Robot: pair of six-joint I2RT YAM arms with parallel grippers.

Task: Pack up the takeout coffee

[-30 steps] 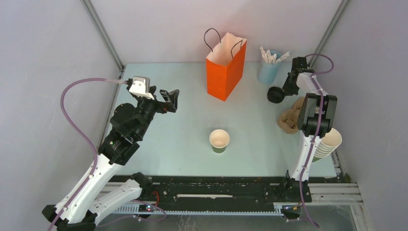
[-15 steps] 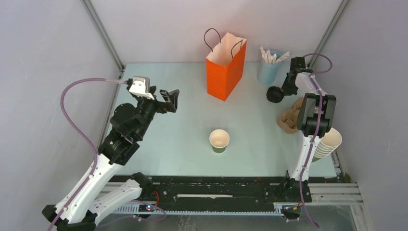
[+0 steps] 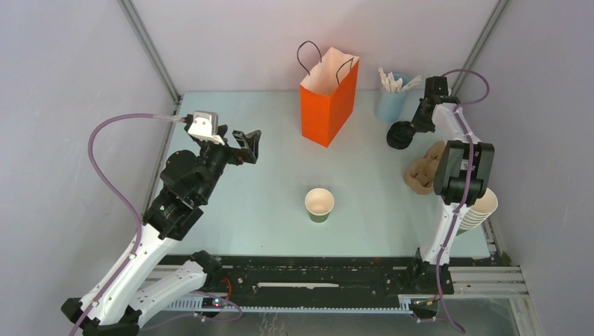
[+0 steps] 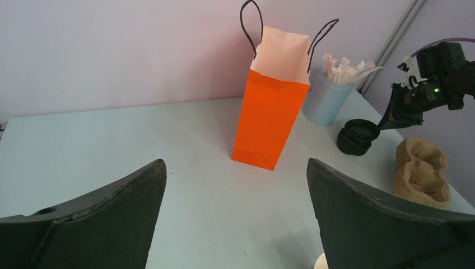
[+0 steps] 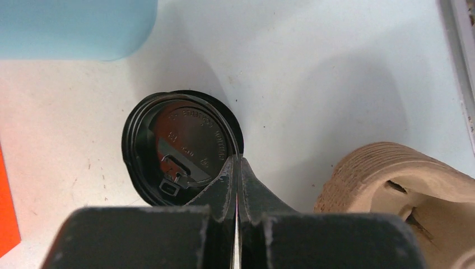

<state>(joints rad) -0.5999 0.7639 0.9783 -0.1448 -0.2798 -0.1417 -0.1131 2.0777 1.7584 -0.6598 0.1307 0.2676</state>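
No takeout coffee with a lid on is in view. A lidless green cup (image 3: 319, 204) with a white inside stands mid-table. By the far right, a stack of black lids (image 3: 400, 134) (image 4: 356, 137) rests on the table. My right gripper (image 3: 410, 127) (image 5: 237, 163) is shut, its tips pinching the right rim of the top black lid (image 5: 182, 143). The orange bag (image 3: 328, 98) (image 4: 271, 112) stands open at the back centre. My left gripper (image 3: 249, 145) (image 4: 235, 163) hovers at the left, open and holding nothing, facing the bag.
A pale blue cup of white sticks (image 3: 391, 98) (image 4: 326, 95) stands behind the lids. Brown cardboard carriers (image 3: 422, 171) (image 5: 392, 185) lie just right of the lids. Nested green cups (image 3: 476, 210) lie at the right edge beside my right arm.
My right gripper has closed fully on the lid's rim, and its wrist has shifted slightly toward the back. The left arm has not moved.
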